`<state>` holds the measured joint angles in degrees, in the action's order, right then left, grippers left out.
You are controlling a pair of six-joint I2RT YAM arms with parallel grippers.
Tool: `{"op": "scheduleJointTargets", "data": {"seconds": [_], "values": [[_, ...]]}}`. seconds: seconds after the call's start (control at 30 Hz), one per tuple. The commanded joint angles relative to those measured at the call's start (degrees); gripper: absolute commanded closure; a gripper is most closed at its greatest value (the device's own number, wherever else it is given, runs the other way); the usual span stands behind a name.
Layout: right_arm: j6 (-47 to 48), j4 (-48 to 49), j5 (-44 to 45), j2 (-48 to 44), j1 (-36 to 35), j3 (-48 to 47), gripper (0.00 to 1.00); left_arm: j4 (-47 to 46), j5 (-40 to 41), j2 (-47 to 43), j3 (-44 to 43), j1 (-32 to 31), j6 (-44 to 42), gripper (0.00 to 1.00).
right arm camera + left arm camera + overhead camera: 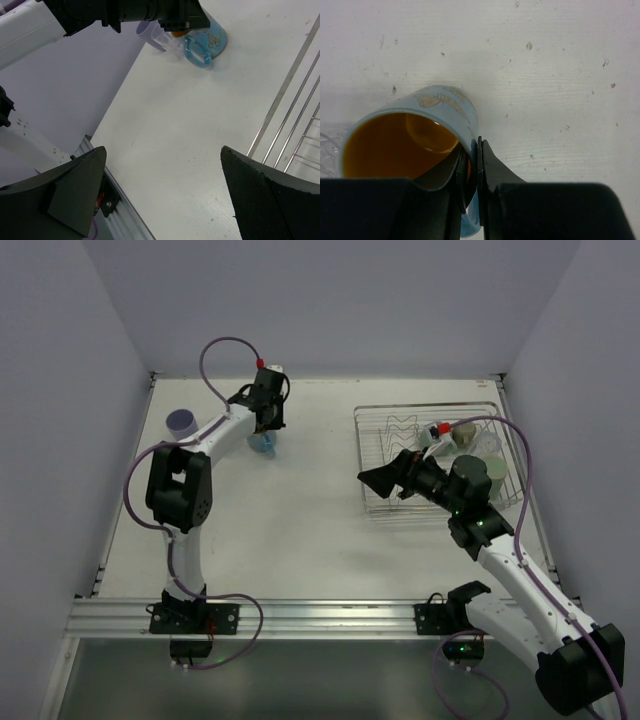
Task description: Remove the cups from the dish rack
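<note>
The blue mug with the orange inside [445, 107] stands on the table at the back left; it also shows in the top view [263, 444]. My left gripper [470, 147] is shut on its wall, one finger inside and one outside. A clear glass [167, 41] and a lavender cup [182, 421] stand just to its left. The wire dish rack [375, 445] is at the back right and holds an olive-brown cup [465, 432] and a pale cup [491, 446]. My right gripper [379, 480] is open and empty above the rack's near left corner.
The rack's wire side [282, 95] runs along the right of the right wrist view. The metal rail [320, 617] marks the table's near edge. Grey walls enclose the back and sides.
</note>
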<state>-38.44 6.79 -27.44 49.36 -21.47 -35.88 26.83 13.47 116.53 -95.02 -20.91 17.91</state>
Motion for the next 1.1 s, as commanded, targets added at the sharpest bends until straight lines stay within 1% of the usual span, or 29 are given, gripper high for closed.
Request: {"op": "scheduleJointTargets", "data": {"seconds": [0.0, 0.03, 0.1, 0.13, 0.17, 0.2, 0.23, 0.27, 0.33, 0.4, 0.43, 0.5, 0.57, 0.6, 0.63, 0.67, 0.7, 0.73, 0.77, 0.8, 0.83, 0.87, 0.9, 0.93, 0.97, 1.0, 1.03, 1.07], "values": [[1.1, -0.5, 1.7, -0.9, -0.1, -0.4, 0.01, -3.2, 1.2, -1.5, -1.6, 0.9, -1.3, 1.00], [1.2, -0.7, 2.0, -1.0, -0.2, -0.5, 0.01, -3.1, 1.0, -1.7, -1.6, 0.9, -1.3, 0.99], [1.5, -1.5, 2.5, -1.5, -0.1, -0.9, 0.01, -3.1, 1.0, -2.4, -1.6, 0.9, -1.4, 0.86], [1.7, -1.9, 3.0, -1.6, -0.1, -1.0, 0.01, -3.2, 1.1, -2.9, -1.6, 0.9, -1.5, 0.71], [2.0, -2.1, 3.4, -1.8, -0.2, -1.2, 0.01, -3.3, 1.2, -3.3, -1.6, 0.9, -1.4, 0.63], [2.1, -3.0, 3.6, -2.2, -0.1, -1.7, 0.01, -3.5, 1.5, -4.5, -1.7, 0.9, -1.4, 0.57], [2.5, -3.5, 4.4, -2.3, -0.1, -2.0, 0.01, -3.7, 1.7, -4.9, -1.8, 0.9, -1.6, 0.47], [2.9, -4.7, 4.8, -2.4, -0.2, -2.3, 0.01, -3.6, 1.8, -5.2, -2.1, 0.9, -1.7, 0.45], [3.2, -5.6, 5.0, -3.0, -0.1, -3.0, 0.01, -2.8, 2.3, -5.6, -3.5, 0.9, -2.1, 0.40], [3.5, -6.8, 5.3, -3.4, -0.1, -4.0, 0.01, -2.3, 2.3, -5.7, -5.0, 0.9, -2.5, 0.38], [3.8, -8.6, 5.8, -4.0, -0.1, -4.5, 0.01, -1.6, 2.3, -5.8, -5.6, 0.9, -2.6, 0.36], [4.8, -11.3, 8.4, -4.8, -0.1, -5.9, 0.01, -0.8, 2.1, -6.1, -7.5, 0.9, -2.6, 0.32], [6.2, -13.2, 11.9, -6.1, -0.1, -7.0, 0.01, 0.0, 0.2, -7.1, -8.7, 0.9, -2.1, 0.28], [6.8, -15.2, 15.9, -6.5, -0.1, -8.2, 0.01, 0.2, -1.0, -9.3, -9.6, 0.7, -1.8, 0.26], [7.5, -16.4, 18.1, -6.7, 0.2, -9.0, 0.01, 0.1, -3.4, -10.7, -10.0, 0.5, -1.2, 0.23], [9.0, -18.6, 20.5, -7.0, 0.3, -9.8, 0.01, 0.0, -4.8, -12.1, -10.7, 0.2, -1.0, 0.23], [9.6, -19.5, 24.5, -7.1, 0.6, -11.0, 0.01, 0.0, -6.4, -15.4, -11.1, -1.0, -1.1, 0.23], [10.0, -20.3, 26.4, -7.0, 1.6, -11.5, 0.01, -0.1, -8.8, -17.4, -11.2, -1.9, -1.6, 0.21], [10.5, -21.0, 27.5, -6.7, 2.2, -11.8, 0.02, -0.2, -9.3, -19.2, -10.8, -3.3, -2.0, 0.21], [10.7, -22.6, 29.7, -6.4, 2.9, -12.6, 0.03, -0.4, -9.8, -23.8, -9.8, -6.7, -2.2, 0.20], [10.7, -23.5, 33.5, -5.9, 4.1, -12.9, 0.03, -1.7, -11.3, -26.5, -8.4, -8.4, -2.4, 0.19], [11.1, -25.1, 35.7, -5.1, 4.6, -13.1, 0.03, -3.0, -12.5, -29.4, -2.9, -10.3, -2.3, 0.18], [11.3, -25.7, 38.1, -4.6, 5.2, -13.0, 0.03, -4.8, -14.0, -35.8, 0.8, -13.1, -0.8, 0.18], [11.5, -26.0, 42.8, -4.5, 6.8, -12.6, 0.03, -8.9, -18.5, -39.2, 4.5, -14.0, 0.3, 0.18], [11.7, -26.2, 44.5, -4.2, 7.8, -12.2, 0.03, -11.2, -20.8, -42.5, 12.6, -14.9, 1.4, 0.18], [11.7, -26.2, 45.8, -3.9, 10.5, -11.2, 0.02, -13.4, -23.1, -49.0, 16.7, -15.0, 3.2, 0.17], [11.7, -26.1, 47.8, -3.7, 11.9, -10.8, 0.01, -16.3, -25.7, -52.1, 20.2, -15.2, 3.8, 0.17], [11.7, -26.3, 49.3, -3.5, 13.1, -10.4, 0.01, -17.1, -26.5, -54.9, 26.6, -15.1, 4.3, 0.17]]}}
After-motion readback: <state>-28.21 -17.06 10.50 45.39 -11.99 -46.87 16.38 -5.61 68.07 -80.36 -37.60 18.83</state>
